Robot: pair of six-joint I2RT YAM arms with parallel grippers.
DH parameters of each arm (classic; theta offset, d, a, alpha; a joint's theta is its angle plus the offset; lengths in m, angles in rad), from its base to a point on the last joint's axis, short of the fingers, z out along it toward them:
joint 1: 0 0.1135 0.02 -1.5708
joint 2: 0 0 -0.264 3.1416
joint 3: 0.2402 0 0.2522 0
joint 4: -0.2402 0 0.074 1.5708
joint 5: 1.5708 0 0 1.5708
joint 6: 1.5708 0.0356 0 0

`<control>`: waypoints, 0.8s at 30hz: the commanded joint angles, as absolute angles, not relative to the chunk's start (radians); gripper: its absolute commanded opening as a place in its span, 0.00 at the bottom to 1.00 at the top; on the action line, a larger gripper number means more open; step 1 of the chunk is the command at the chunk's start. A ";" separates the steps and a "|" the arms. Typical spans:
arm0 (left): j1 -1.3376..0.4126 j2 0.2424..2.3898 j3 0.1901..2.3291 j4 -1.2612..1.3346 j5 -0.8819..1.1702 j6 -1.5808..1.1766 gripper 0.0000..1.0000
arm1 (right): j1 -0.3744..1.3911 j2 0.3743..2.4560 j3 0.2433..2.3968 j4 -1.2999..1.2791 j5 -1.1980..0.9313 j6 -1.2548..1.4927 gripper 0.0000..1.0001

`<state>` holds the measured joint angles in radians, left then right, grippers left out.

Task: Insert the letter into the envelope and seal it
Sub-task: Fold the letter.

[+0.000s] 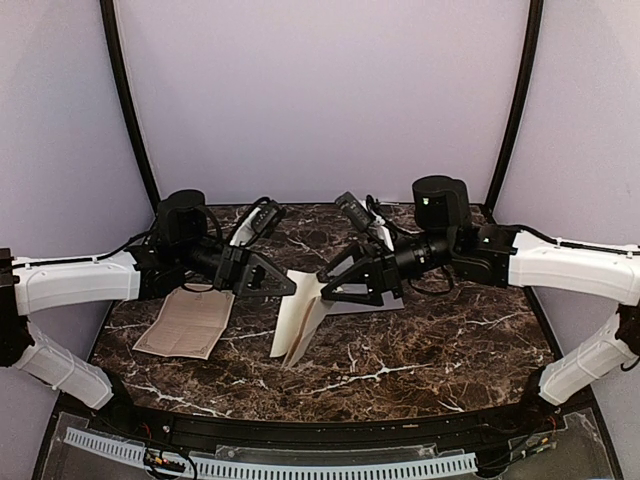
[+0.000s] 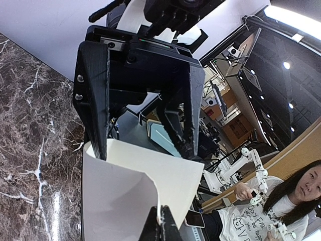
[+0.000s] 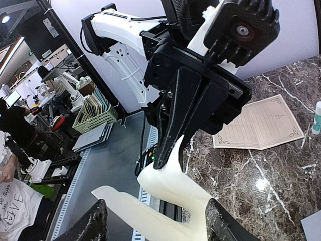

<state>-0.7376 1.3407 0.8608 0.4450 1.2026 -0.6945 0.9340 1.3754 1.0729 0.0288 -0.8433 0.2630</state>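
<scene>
1. Nearest the lens, the left arm (image 1: pixel 70 280) and right arm (image 1: pixel 570 262) rise from the near edge and reach inward, meeting over the middle.
2. The dark marble table (image 1: pixel 440 350) carries everything else.
3. A tan sheet (image 1: pixel 188 322) with an ornate border lies flat on the left side, apart from both claws.
4. The envelope (image 1: pixel 300 320), a folded cream sheet as I read it, hangs between the arms. Its long axis is near upright and tilted. Its lower tip is well above the table.
5. A grey sheet lies flat on the table beneath the right arm. Only a sliver shows.
6. The left claw (image 1: pixel 291 289) is clamped together on the envelope's upper edge.
7. The right claw (image 1: pixel 323 285) has its jaws apart, straddling that same edge without pinching it.
8. The letter, the tan sheet, lies lower and to the robot's left of the envelope, which the left arm carries. The letter will likely need picking up from the table to meet the envelope's mouth.
</scene>
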 commanded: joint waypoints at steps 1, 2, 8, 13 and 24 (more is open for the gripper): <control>-0.736 1.338 0.848 0.503 1.233 -0.715 0.00 | 0.943 1.376 1.068 0.073 -0.883 0.255 0.68; -0.736 1.338 0.847 0.510 1.235 -0.720 0.00 | 0.943 1.375 1.067 0.075 -0.886 0.255 0.69; -0.735 1.338 0.848 0.494 1.229 -0.701 0.00 | 0.943 1.369 1.067 0.097 -0.853 0.273 0.67; -0.736 1.333 0.846 0.466 1.224 -0.666 0.00 | 0.944 1.336 1.036 0.167 -0.806 0.306 0.69; -0.700 1.276 0.911 0.243 1.171 -0.480 0.00 | 0.929 1.113 0.945 0.158 -0.361 0.319 0.89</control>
<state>-0.7254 1.3392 0.8696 0.3508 1.2118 -0.5880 0.9367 1.1919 0.9642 0.1276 -0.6003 0.2966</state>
